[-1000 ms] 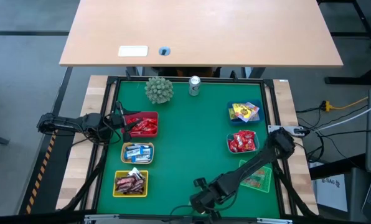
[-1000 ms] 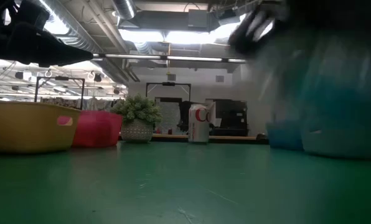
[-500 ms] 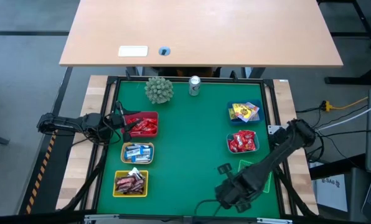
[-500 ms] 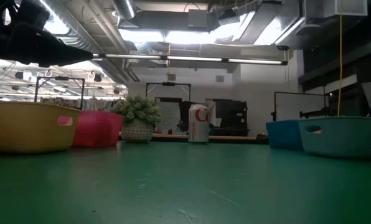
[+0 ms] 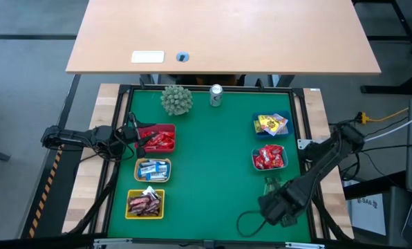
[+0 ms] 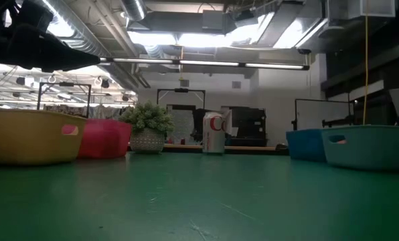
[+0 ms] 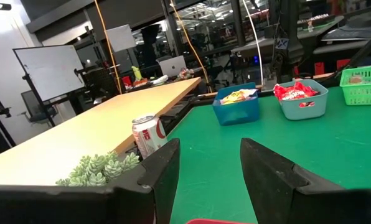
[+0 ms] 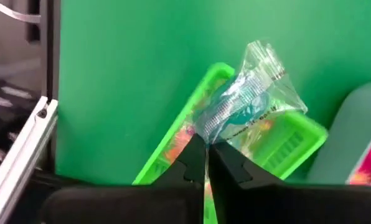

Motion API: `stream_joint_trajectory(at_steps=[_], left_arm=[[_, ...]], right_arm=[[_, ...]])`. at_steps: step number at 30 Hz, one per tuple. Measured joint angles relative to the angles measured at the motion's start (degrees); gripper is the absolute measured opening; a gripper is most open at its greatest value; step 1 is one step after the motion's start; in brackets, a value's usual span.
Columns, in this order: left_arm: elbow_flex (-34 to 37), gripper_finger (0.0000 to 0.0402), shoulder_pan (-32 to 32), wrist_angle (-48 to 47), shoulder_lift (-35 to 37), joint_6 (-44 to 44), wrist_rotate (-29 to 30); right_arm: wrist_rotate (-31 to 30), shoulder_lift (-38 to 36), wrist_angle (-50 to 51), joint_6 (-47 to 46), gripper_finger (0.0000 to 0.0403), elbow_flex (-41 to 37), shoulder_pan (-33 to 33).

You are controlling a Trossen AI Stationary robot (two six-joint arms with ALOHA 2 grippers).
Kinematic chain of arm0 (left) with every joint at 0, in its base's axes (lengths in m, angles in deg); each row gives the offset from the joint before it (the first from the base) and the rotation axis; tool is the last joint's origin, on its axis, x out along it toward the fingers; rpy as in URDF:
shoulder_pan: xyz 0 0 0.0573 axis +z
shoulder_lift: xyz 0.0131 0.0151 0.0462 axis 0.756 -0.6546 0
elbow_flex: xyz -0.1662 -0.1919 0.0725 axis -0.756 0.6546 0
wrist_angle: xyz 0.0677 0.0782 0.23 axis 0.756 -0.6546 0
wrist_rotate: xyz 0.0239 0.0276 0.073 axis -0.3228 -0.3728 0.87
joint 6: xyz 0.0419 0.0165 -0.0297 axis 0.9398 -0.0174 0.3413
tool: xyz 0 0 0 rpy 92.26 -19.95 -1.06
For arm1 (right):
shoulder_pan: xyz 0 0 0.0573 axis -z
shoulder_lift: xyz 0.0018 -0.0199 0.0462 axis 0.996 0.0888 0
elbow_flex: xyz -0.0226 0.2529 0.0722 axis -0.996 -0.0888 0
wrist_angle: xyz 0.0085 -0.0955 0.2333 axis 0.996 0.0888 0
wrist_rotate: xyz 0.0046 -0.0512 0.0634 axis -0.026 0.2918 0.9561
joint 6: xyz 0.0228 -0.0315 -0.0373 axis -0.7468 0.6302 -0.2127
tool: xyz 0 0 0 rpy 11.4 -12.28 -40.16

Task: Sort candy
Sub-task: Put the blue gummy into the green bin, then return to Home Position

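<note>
- A small sweet in a clear, crinkly blue-green wrapper (image 8: 251, 102) hangs pinched by one twisted end in the right tool (image 8: 205, 163), over the bright green plastic basket (image 8: 285, 146) at the green desk's (image 5: 213, 166) right front corner.
- It looks light, soft and slippery; holding the wrapper tail suits it.
- The left tool (image 7: 207, 171) waits with its fingers apart beside the red basket (image 5: 157, 138).

Ahead of the left gripper (image 7: 209, 163) the green mat (image 5: 213, 159) lies open; only the baskets (image 5: 269, 158) line its far side.
</note>
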Motion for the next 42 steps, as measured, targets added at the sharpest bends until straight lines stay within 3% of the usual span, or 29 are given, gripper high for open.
stream_joint_trajectory(at_steps=[4,8,13,22,29,34,42], left_arm=[[0.0,0.0156,0.0,0.0,0.0,0.0,0.0],[0.0,0.0156,0.01,0.0,-0.01,0.0,0.0],[0.0,0.0156,0.0,0.0,0.0,0.0,0.0],[0.0,0.0156,0.0,0.0,0.0,0.0,0.0],[0.0,0.0156,0.02,0.0,0.0,0.0,0.0],[0.0,0.0156,0.02,0.0,-0.01,0.0,0.0],[0.0,0.0156,0.01,0.0,0.0,0.0,0.0]], right_arm=[[2.37,-6.81,-5.81,-8.25,0.0007,-8.96,-0.16],[4.98,-10.72,-9.29,-8.63,0.0007,-15.1,-0.73],[8.47,-10.99,-7.35,-9.98,0.0007,-16.89,-0.57],[8.65,-10.74,-7.4,-8.88,0.0012,-16.89,-0.57],[8.55,-10.74,-7.35,-8.86,0.0089,-16.89,-0.57],[4.65,-10.74,-7.33,-8.27,0.0146,-16.87,-0.57],[5.85,-10.72,-6.81,-8.03,0.017,-16.84,3.68]])
